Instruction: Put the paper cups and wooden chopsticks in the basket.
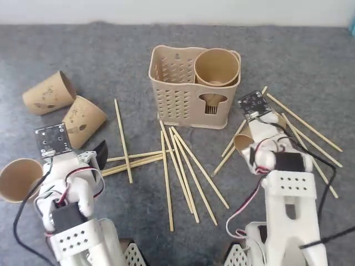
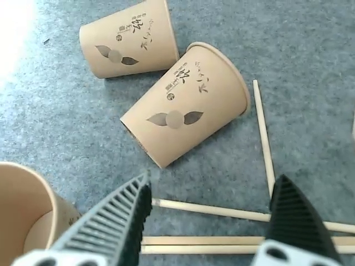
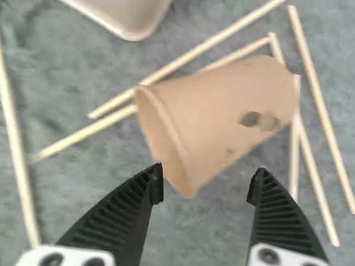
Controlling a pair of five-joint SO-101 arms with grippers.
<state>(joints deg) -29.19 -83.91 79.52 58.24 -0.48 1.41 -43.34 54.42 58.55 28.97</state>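
Gripper on my right (image 3: 208, 172) is spread wide and empty, its jaws either side of a paper cup (image 3: 216, 116) that lies tipped over wooden chopsticks (image 3: 188, 55). My left gripper (image 2: 214, 180) is open even wider and holds nothing, above more chopsticks (image 2: 211, 209) on the table (image 1: 111, 50), with two fallen cups (image 2: 186, 102) beyond. The right wrist points steeply down, the left at a slant. Farther off, the basket (image 1: 177, 94) holds one cup (image 1: 216, 66).

light: even, soft | glare — left wrist view corner | shadows: faint
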